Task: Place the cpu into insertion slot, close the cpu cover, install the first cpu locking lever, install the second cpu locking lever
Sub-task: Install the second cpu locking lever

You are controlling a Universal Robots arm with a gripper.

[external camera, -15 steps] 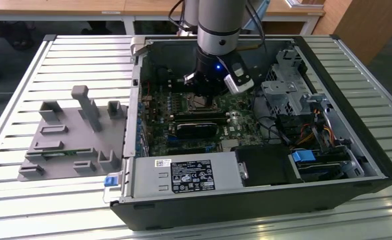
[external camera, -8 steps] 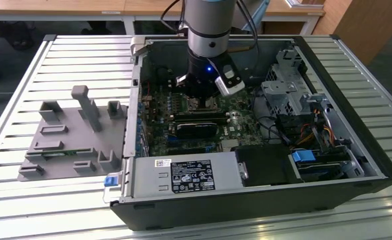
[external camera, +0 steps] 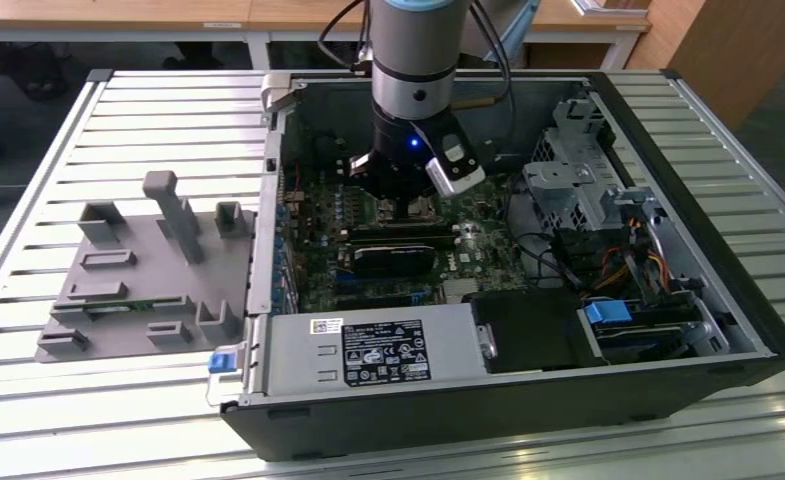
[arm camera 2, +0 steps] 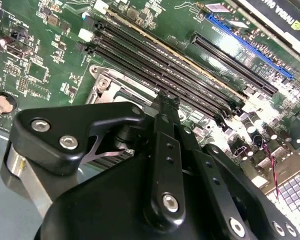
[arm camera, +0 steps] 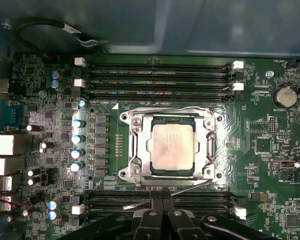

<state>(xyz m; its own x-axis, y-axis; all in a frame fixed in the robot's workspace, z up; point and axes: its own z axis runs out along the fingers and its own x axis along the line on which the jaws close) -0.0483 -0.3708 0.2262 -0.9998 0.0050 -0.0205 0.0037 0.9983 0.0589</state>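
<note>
slatted metal bench, open black pc case (external camera: 712, 330) lying on it. pale silver square cpu (arm camera: 171, 148) sits flat in the dark silver-rimmed insertion slot (arm camera: 171, 172), thin silver cpu cover (arm camera: 171, 117) down around it, centre of the green motherboard (arm camera: 270, 150). thin steel locking lever (arm camera: 160, 196) juts loose at 6 o'clock of the socket, black gripper (arm camera: 161, 202) fingertips pressed together, nothing clamped, just beside it. risk: tip slips off the springy lever, it snaps back, scrapes board or nearby black memory slots (arm camera: 155, 80).
</note>
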